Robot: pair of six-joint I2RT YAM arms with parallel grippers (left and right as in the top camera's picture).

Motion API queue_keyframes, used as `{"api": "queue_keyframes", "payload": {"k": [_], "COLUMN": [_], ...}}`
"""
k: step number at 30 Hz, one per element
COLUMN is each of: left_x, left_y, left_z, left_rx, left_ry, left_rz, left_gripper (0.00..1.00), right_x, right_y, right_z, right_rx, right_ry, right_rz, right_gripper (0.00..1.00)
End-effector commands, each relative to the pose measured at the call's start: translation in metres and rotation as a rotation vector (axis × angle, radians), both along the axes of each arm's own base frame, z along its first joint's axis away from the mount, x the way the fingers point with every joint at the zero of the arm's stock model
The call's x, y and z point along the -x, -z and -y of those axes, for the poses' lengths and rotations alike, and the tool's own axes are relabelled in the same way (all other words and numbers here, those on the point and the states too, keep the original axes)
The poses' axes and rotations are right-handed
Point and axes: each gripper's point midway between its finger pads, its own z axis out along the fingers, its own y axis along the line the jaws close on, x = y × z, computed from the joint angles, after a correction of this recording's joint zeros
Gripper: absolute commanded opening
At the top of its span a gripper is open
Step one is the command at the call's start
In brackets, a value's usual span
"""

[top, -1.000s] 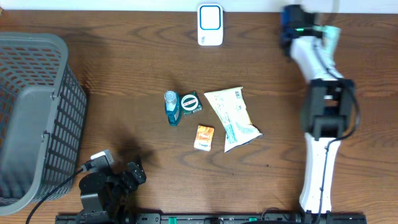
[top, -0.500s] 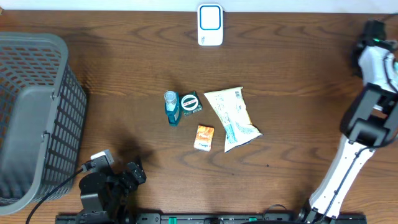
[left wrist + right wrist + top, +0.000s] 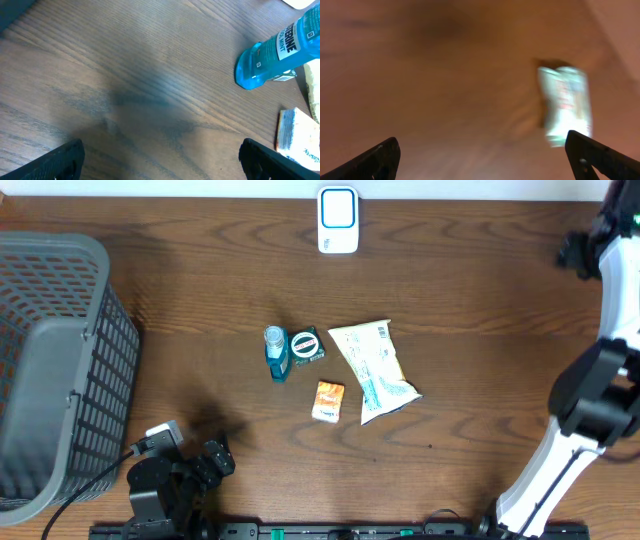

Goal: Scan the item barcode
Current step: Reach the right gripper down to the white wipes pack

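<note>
- Your left gripper (image 3: 160,150) is spread wide with nothing between the fingers. It sits low over bare table (image 3: 480,300) at the near left, just right of the grey basket (image 3: 60,270).
- Its wrist view catches the blue mouthwash bottle (image 3: 280,50) and the orange packet (image 3: 295,135) at the right edge, both apart from the fingers.
- Your right gripper (image 3: 480,142) also has its fingers wide apart and is empty. That wrist view is smeared. Overhead puts the arm at the far right edge, and a pale green-white packet is close to its right finger.
- There are four items in a cluster mid-table, and neither gripper touches any of them.
- The bottle lies leftmost, with the square green box (image 3: 306,345) just beside it on the right.
- The white pouch (image 3: 373,370) lies flat and slanted, right of the green box.
- The orange packet is on the near side of the cluster, just beside the pouch.
- The scanner (image 3: 338,220), white with a blue face, sits at the far edge centre, well apart from the cluster.
- You can't tell which item is the one to scan, and the barcodes are too small to read.
</note>
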Motion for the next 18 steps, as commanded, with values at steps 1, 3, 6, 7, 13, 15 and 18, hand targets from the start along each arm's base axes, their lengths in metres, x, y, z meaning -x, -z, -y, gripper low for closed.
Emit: {"api": "queue_keyframes", "payload": {"k": [1,3,6,7,13,15,18], "left_x": [0.007,0.007,0.007,0.007,0.007,0.007,0.007], "left_y": [0.011,0.011,0.011,0.011,0.011,0.011,0.011], "left_z": [0.000,0.000,0.000,0.000,0.000,0.000,0.000], "left_rx": [-0.003,-0.003,-0.003,-0.003,-0.003,-0.003,-0.003], "left_ry": [-0.002,-0.002,-0.002,-0.002,-0.002,-0.002,-0.002], "left_rz": [-0.048,-0.048,-0.048,-0.048,-0.048,-0.048,-0.048], "left_gripper": [0.98,0.98,0.98,0.98,0.98,0.98,0.98], "right_x": [-0.017,-0.016,0.001,0.008,0.074,0.095,0.126], "right_y": [-0.064,-0.080,-0.084,-0.079,-0.046,-0.039,-0.026], "right_z": [-0.098,-0.141,-0.200,-0.215,-0.290,-0.309,-0.342], "right_rx": [-0.243,-0.323,-0.439,-0.461,-0.548,-0.554,-0.548], "right_ry": [-0.240,-0.348,-0.465,-0.488,-0.573,-0.613,-0.706], "right_rz": [0.185,0.213,0.163,0.124,-0.189,-0.280,-0.407], "right_gripper": [0.99,0.99,0.86,0.62,0.20,0.15,0.09]}}
